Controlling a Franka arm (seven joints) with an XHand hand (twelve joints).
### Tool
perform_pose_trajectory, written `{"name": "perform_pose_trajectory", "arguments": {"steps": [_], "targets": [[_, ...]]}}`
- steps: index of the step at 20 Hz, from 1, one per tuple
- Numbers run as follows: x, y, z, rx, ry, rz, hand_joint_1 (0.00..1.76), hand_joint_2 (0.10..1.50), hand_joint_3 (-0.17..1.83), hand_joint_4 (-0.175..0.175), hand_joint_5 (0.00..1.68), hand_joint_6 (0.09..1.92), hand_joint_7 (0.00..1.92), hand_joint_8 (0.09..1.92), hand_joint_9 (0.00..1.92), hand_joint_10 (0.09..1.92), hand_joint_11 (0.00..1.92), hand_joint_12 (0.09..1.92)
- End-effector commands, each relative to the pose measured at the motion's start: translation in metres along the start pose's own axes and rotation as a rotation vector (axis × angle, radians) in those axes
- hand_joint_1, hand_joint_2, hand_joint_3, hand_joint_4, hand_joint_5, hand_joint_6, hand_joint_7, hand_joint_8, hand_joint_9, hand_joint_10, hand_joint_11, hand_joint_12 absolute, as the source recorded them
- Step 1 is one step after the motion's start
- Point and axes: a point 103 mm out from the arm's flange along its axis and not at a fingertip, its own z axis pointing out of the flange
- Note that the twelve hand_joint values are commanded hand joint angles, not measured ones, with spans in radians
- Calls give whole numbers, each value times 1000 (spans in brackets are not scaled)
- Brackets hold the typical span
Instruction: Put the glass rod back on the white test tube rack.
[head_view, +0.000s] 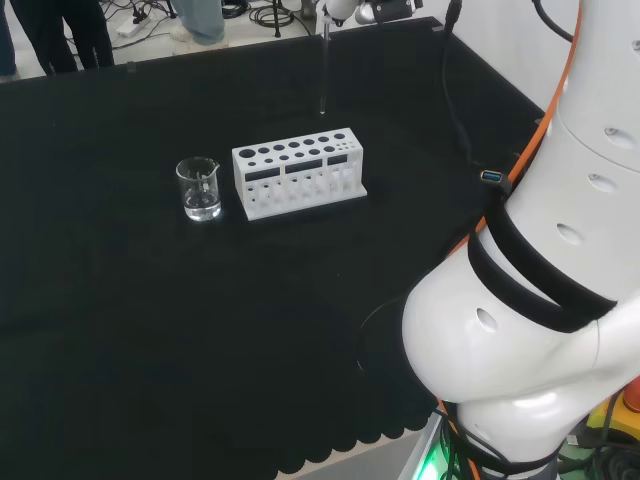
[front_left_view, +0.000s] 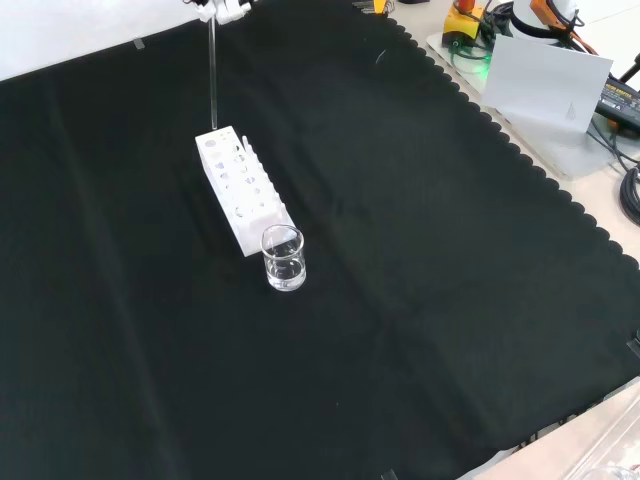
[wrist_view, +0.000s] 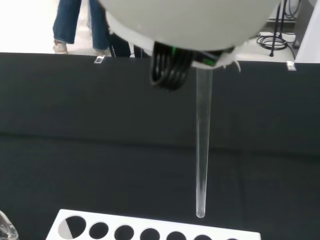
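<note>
We held the glass rod (wrist_view: 202, 150) upright in the hand (front_left_view: 222, 10), its tip hanging just above the white test tube rack (head_view: 298, 170) on the desk (head_view: 150, 320), and judged it best lowered straight into one hole, though the fingers' curl stayed cut off.

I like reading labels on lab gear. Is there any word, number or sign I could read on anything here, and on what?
None can be read.
Beaker: any marks too faint to read.
White test tube rack: plain, no print.
Glass rod: plain, no print.
</note>
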Motion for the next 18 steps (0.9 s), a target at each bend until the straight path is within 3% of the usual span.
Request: {"name": "perform_pose_trajectory", "arguments": {"steps": [1,18], "targets": [[1,0,1,12,1,-4,1338,472,953,-175,1341,471,1393,841,1748,719,1703,754],[-18,11,31,36,17,8,1338,472,951,-175,1344,464,1396,837,1748,718,1703,753]]}}
